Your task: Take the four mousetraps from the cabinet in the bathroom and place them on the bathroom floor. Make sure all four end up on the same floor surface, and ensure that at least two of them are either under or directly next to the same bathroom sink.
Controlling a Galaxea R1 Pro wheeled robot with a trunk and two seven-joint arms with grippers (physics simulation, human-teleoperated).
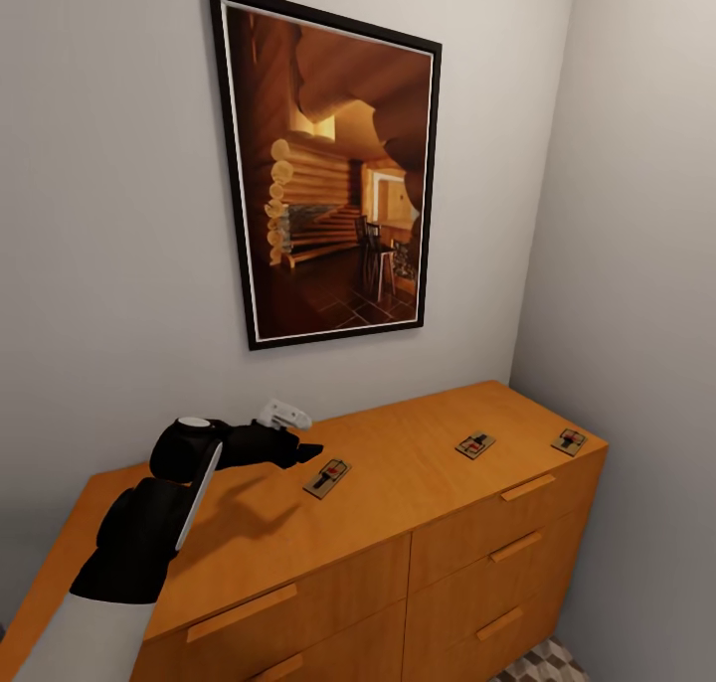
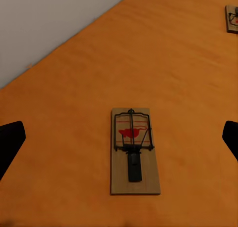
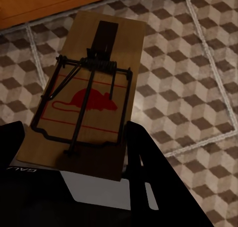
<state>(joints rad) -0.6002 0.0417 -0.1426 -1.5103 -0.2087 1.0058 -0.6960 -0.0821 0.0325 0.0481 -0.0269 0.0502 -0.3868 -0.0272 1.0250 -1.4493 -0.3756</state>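
The left gripper (image 1: 298, 452) hangs with its black fingers (image 2: 11, 142) spread wide apart, nothing between them, low over the top of the wide orange-brown wooden cabinet (image 1: 418, 523). Just ahead of it lies a flat tan wooden mousetrap with black wire parts and a red mouse print (image 2: 134, 150), flat on the cabinet top and free of the fingers. A second trap (image 1: 475, 445) lies further along the same top, and a third trap (image 1: 569, 441) rests near the far end by the corner.

The right gripper (image 3: 74, 162) is clamped on a fourth mousetrap (image 3: 94, 93), its black fingers (image 3: 144, 157) pinching the near end of the board, above the cube-patterned brown, beige and white tiled floor (image 3: 198, 78), with the cabinet's wooden base at the edge.

Behind the cabinet stands a plain pale grey wall (image 1: 109, 215) carrying a black-framed picture of a log cabin interior (image 1: 333, 180).
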